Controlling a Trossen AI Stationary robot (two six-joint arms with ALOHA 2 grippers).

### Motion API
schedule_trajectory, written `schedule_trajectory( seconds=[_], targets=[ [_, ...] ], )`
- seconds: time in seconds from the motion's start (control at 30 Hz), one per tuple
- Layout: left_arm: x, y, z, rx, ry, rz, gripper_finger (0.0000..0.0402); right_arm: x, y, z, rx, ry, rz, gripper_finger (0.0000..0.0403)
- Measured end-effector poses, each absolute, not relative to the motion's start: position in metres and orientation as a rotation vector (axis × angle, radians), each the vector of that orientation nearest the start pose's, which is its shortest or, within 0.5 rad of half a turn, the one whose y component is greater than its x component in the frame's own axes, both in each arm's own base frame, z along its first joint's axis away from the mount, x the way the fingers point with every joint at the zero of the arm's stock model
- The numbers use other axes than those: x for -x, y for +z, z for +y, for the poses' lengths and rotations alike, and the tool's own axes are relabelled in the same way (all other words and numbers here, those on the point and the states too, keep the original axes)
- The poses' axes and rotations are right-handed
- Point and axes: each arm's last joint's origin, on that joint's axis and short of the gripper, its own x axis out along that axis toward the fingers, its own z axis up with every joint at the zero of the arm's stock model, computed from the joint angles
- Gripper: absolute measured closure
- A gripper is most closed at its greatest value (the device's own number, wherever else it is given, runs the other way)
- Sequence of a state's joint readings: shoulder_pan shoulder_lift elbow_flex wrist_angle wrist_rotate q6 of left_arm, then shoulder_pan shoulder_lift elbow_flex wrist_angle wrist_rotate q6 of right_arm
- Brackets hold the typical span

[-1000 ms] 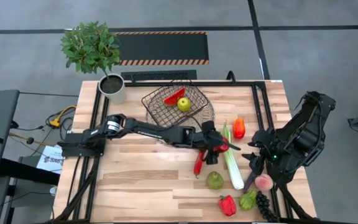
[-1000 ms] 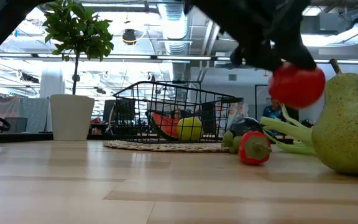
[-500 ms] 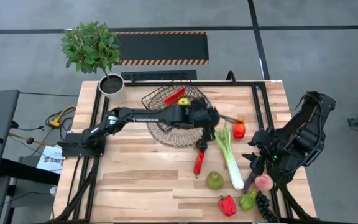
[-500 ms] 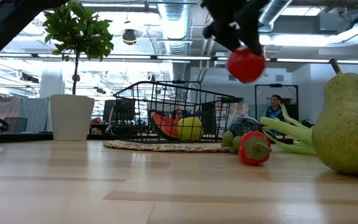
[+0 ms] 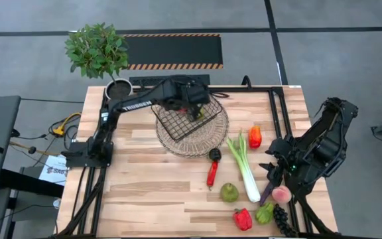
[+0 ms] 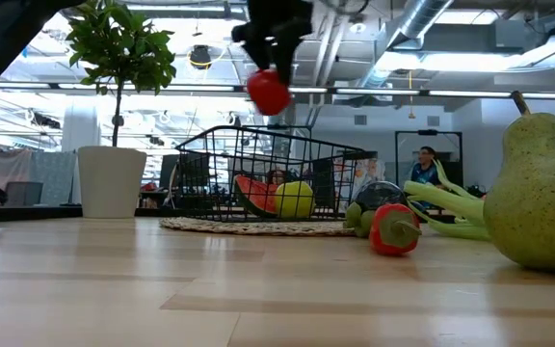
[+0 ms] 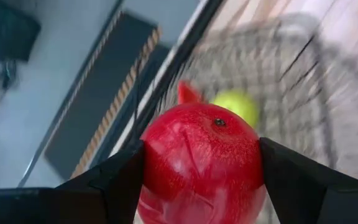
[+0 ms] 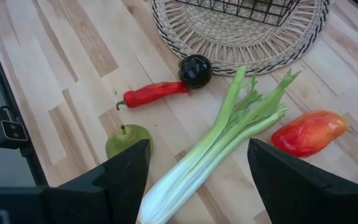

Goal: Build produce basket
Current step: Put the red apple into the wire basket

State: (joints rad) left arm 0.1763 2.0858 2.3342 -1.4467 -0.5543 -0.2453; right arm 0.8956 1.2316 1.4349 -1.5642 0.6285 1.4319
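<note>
My left gripper [image 5: 192,106] hangs over the dark wire basket [image 5: 178,121] and is shut on a red apple [image 7: 201,165]. In the low view the apple [image 6: 269,92] is well above the basket's rim [image 6: 258,132]. The basket stands on a round wicker tray [image 5: 207,137] and holds a red slice [image 6: 251,193] and a yellow-green fruit [image 6: 294,200]. My right gripper [image 5: 269,166] is open and empty near the table's right edge, beside the leek [image 5: 244,166]. My left gripper pinches the red apple by two opposite sides [image 7: 151,168] between its two fingers [image 7: 114,183]. The fingers slant down from above. The apple is lifted clear above the basket, and its dimpled end [image 7: 216,122] faces the wrist camera.
On the table to the right of the tray lie a dark round fruit [image 5: 214,155], a red chilli [image 5: 211,174], a pear [image 5: 229,192], two red peppers [image 5: 255,137] [image 5: 243,219], a green pepper [image 5: 264,212], a peach [image 5: 281,194] and grapes [image 5: 282,222]. A potted plant [image 5: 119,93] stands at the far left.
My left gripper has carried the red apple up from beside the leek, then toward the table's far edge and left. It now hangs over the basket, still shut on the apple.
</note>
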Motion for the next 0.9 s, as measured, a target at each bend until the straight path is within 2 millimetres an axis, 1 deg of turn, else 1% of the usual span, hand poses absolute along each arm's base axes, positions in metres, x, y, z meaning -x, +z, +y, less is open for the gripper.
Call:
schedule_trajectory(
  seconds=[0.07,0.17,0.27,0.33,0.47,0.57,0.7,0.9],
  targets=[
    [-0.390,0.366,0.092,-0.013,0.785,1.158,0.0140,-0.125,0.372,0.129,-0.371,-0.463,0.862,0.0112],
    [-0.387,0.360,0.099,0.015,0.760,1.192,0.0140,-0.125,0.371,0.129,-0.370,-0.464,0.862,0.0112],
    [-0.391,0.342,0.104,0.038,0.725,1.229,0.0140,-0.125,0.371,0.129,-0.368,-0.465,0.863,0.0112],
    [-0.393,0.327,0.105,0.057,0.698,1.270,0.0140,-0.125,0.371,0.129,-0.368,-0.465,0.863,0.0112],
    [-0.397,0.296,0.106,0.040,0.666,1.330,0.0140,-0.125,0.371,0.129,-0.368,-0.466,0.863,0.0112],
    [-0.398,0.284,0.105,0.057,0.641,1.350,0.0140,-0.125,0.371,0.129,-0.379,-0.470,0.861,0.0112],
    [-0.398,0.280,0.105,0.061,0.624,1.359,0.0140,-0.125,0.372,0.128,-0.385,-0.473,0.860,0.0112],
    [-0.396,0.287,0.105,0.070,0.604,1.331,0.0140,-0.125,0.372,0.128,-0.394,-0.477,0.858,0.0112]
  ],
)
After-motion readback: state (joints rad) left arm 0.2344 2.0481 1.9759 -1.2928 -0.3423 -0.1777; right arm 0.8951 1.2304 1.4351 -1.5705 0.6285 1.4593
